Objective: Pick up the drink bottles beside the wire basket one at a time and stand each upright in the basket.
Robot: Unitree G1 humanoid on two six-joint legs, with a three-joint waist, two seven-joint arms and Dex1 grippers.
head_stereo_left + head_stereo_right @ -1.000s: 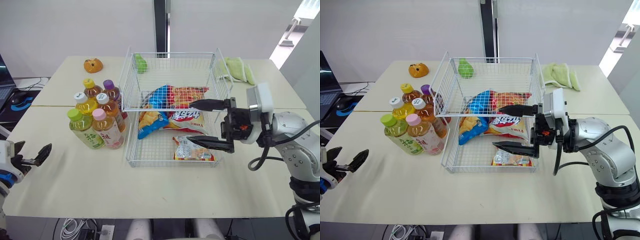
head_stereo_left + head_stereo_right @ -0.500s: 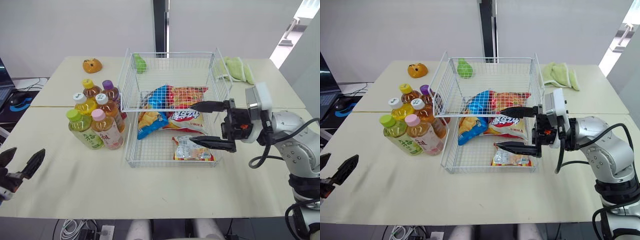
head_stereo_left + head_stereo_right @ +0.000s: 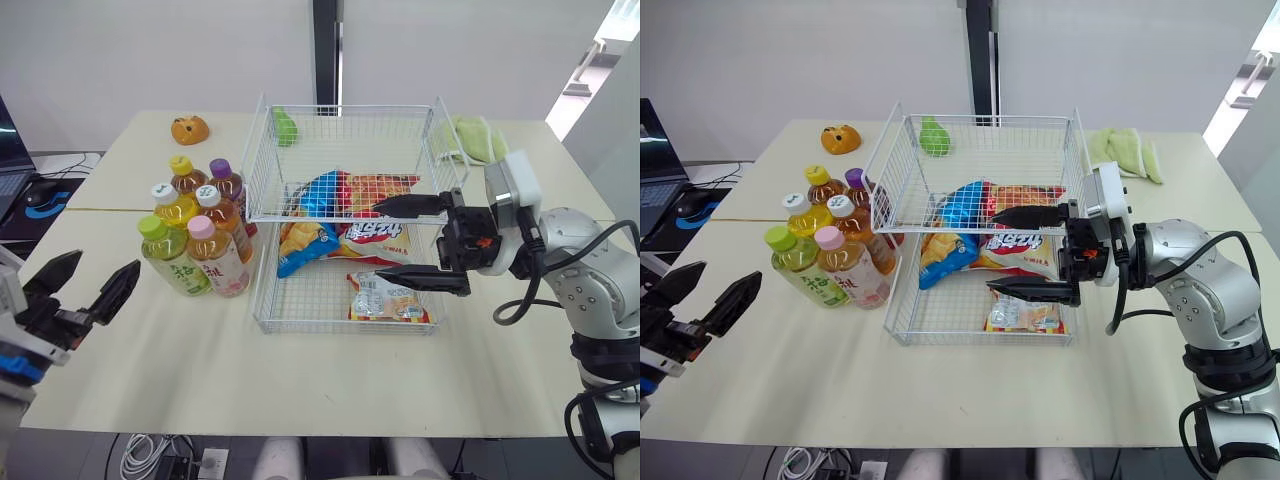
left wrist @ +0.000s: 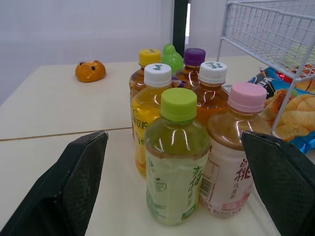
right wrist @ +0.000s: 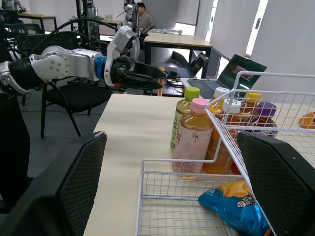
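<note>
Wire basket (image 3: 262,165) holds snack bags (image 3: 312,240), bottles (image 3: 212,255) standing beside.

I see my tabletop (image 3: 300,380) holding bottles (image 3: 195,245) at left, a wire basket (image 3: 262,170) mid-frame, an orange toy (image 3: 189,129) upper left, a green cloth (image 3: 470,137) upper right.

left gripper (image 3: 108,260): has risen and moved right from the table's left edge
drink bottles (image 3: 195,245): now nearer, ahead of its spread fingertips, not touching them
</note>
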